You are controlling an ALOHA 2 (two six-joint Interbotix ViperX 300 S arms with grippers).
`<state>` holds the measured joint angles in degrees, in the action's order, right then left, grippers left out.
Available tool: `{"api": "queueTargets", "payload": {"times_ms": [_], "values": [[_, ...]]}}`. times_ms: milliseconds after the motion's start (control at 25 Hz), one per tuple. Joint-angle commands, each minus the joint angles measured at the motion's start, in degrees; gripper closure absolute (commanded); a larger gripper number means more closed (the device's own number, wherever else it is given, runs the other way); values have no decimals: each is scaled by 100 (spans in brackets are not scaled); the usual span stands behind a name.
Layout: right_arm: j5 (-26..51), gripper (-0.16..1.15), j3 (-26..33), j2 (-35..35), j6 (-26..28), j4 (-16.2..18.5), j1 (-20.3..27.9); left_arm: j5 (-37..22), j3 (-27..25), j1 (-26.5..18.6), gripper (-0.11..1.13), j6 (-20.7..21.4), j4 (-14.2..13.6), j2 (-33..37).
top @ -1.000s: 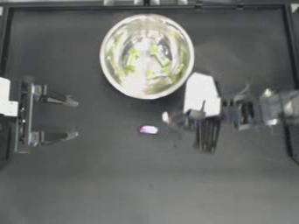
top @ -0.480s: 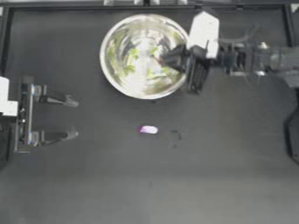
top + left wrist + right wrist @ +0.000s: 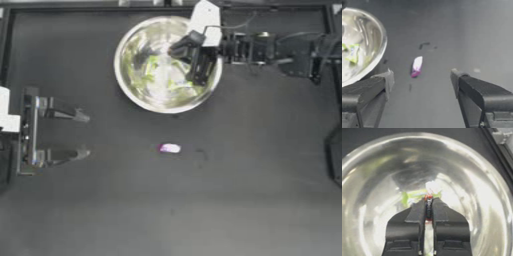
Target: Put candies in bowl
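- The right tool [image 3: 192,62] is reaching in from the right side and sits over the big round shiny silver metal bowl [image 3: 130,85], above its right half, near the far edge of the dark worktop [image 3: 100,210].
- In the right wrist view that tool [image 3: 429,203] is clenched tight on the thin dark sweet with red and white markings [image 3: 429,209]. Only a sliver of it shows between the jaws, so the markings are hard to make out.
- Just beyond the fingertips, on the shiny inside of the bowl [image 3: 372,178], lie yellow-green wrapped sweets [image 3: 413,196]. I think there are a few, but with the reflections I can't count them.
- From above those yellow-green sweets [image 3: 155,70] show up as green smears in the middle of the bowl.
- The small purple-and-white wrapped sweet [image 3: 169,148] is lying on the worktop, apart from the bowl on its near side, with nothing touching it.
- The left tool [image 3: 67,135] is parked at the left edge, jaws spread wide apart and empty; its wrist view looks across at the purple-and-white sweet [image 3: 416,66] and the rim of the bowl [image 3: 378,60].
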<state>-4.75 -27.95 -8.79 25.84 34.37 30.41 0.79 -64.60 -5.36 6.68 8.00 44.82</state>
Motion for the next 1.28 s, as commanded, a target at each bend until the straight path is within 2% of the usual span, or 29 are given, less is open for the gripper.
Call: {"api": "queueTargets", "payload": {"times_ms": [40, 160, 240, 360, 400, 520, 720, 880, 1280], "values": [[-18, 62, 290, -97, -9, 53, 0, 44, 62, 0, 4, 0, 9, -35], [-18, 46, 396, -167, -18, 202, 0, 44, 62, 0, 4, 0, 18, -44], [-35, 22, 396, -185, -18, 334, 0, 44, 62, 0, 4, 0, 18, -44], [-35, -9, 369, -158, 0, 316, -9, 44, 62, 0, 4, 9, 18, -53], [-35, -10, 352, -141, 0, 308, -18, 44, 62, 0, 4, 9, 18, -53], [-26, 0, 316, -9, 0, 290, -79, 44, 62, 0, 4, 18, 9, -62], [-26, 1, 105, 519, 0, 290, -272, 44, 79, 0, 4, 35, 9, -62], [-123, 1, -334, 1230, 18, 255, -554, 44, 62, 0, 4, 35, 9, -62], [-378, 1, -1846, 3155, 26, -158, -1266, 35, 105, 0, 4, 44, 0, -62]]}}
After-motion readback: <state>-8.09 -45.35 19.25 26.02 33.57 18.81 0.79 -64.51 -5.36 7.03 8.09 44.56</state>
